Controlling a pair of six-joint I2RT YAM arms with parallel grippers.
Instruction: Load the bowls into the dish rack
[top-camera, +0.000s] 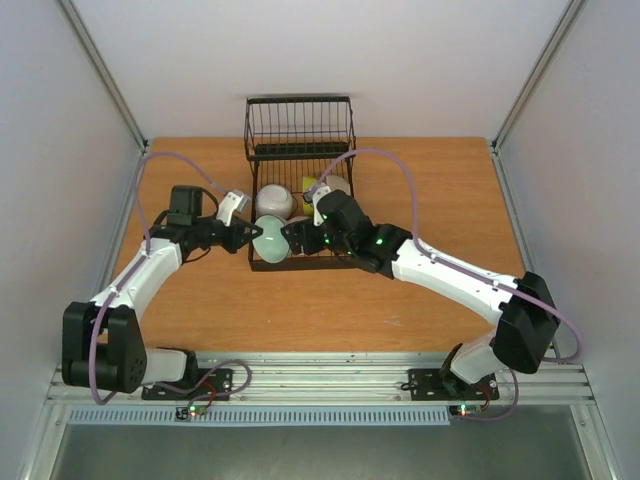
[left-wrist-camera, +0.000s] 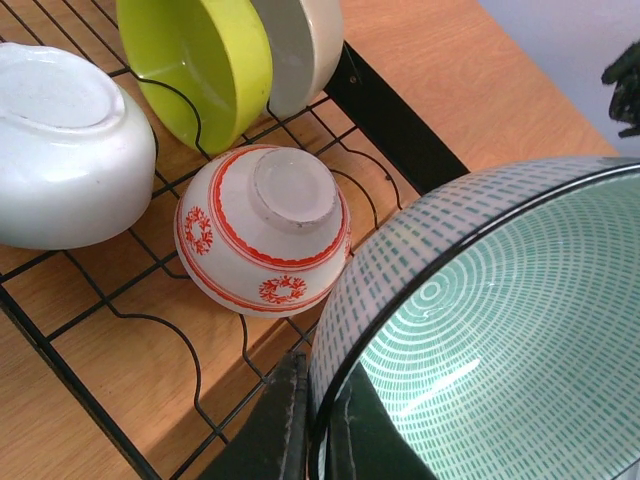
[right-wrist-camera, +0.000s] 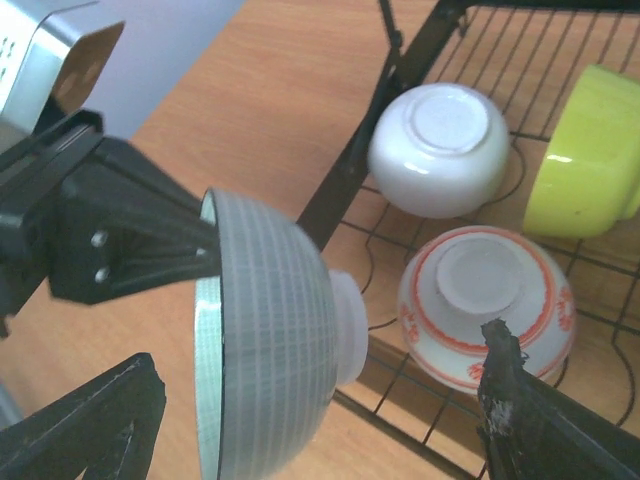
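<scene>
— Four of the five are in the dish rack (top-camera: 298, 150), seen from above. The pale teal bowl (top-camera: 268, 242) hangs at its near left corner. Who has it?

— The left gripper (top-camera: 250, 237), pressed onto the rim. The right gripper (top-camera: 296, 238) sits just beside it, on the rack side.

— From the left wrist, the teal bowl is pinched on edge, close to the red-patterned bowl (left-wrist-camera: 265, 230). That one lies upside down by the white bowl (left-wrist-camera: 65, 150). The yellow-green bowl (left-wrist-camera: 195, 65) and cream bowl (left-wrist-camera: 300, 50) stand behind.

— That's my worry. It's a thin rim pinch on glazed ceramic. If it slips, the bowl knocks the red one, catches the border wire, or drops to the surface (top-camera: 430, 290).

— From the right wrist, that gripper is spread wide either side of the teal bowl's foot. It touches nothing that I can see.
</scene>
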